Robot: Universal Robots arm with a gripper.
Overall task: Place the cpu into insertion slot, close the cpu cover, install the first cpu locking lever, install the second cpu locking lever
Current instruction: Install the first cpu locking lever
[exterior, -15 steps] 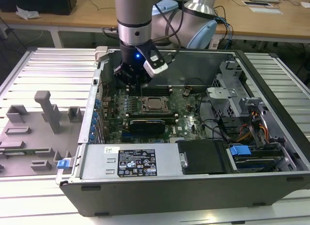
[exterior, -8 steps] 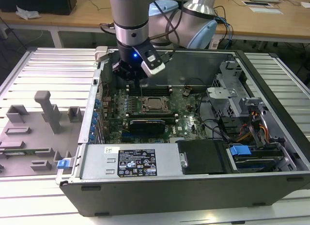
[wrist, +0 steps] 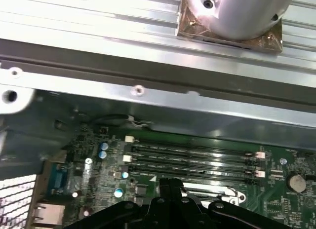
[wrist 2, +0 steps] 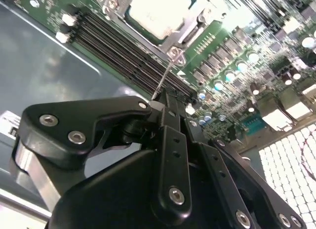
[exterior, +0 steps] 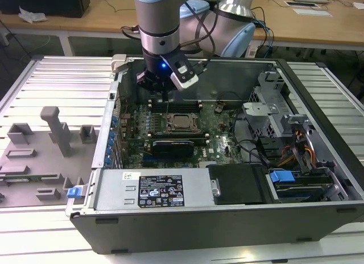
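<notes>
The cpu point(exterior: 181, 122) lies flat in its socket on the motherboard, its pale metal face point(wrist 2: 158, 12) up. Around it lies the silver cpu cover point(wrist 2: 191, 32), folded down flat point(exterior: 170, 123). A thin wire locking lever point(wrist 2: 164, 76) rises from the socket's corner, and its free end meets the tips of my gripper point(wrist 2: 165, 98). The black fingers point(wrist: 166, 185) are shut together; the wire is not pinched between them. In the exterior view the gripper point(exterior: 160, 93) hangs just beyond the socket's far left corner, over the memory slots.
Black memory slots point(wrist: 192, 160) run beside the socket. A black rectangular card point(exterior: 173, 145) stands nearer than the socket. The case's metal wall point(wrist: 148, 71) rises close behind the gripper. A labelled power-supply box point(exterior: 153, 190) and drive bays point(exterior: 296, 178) flank the board.
</notes>
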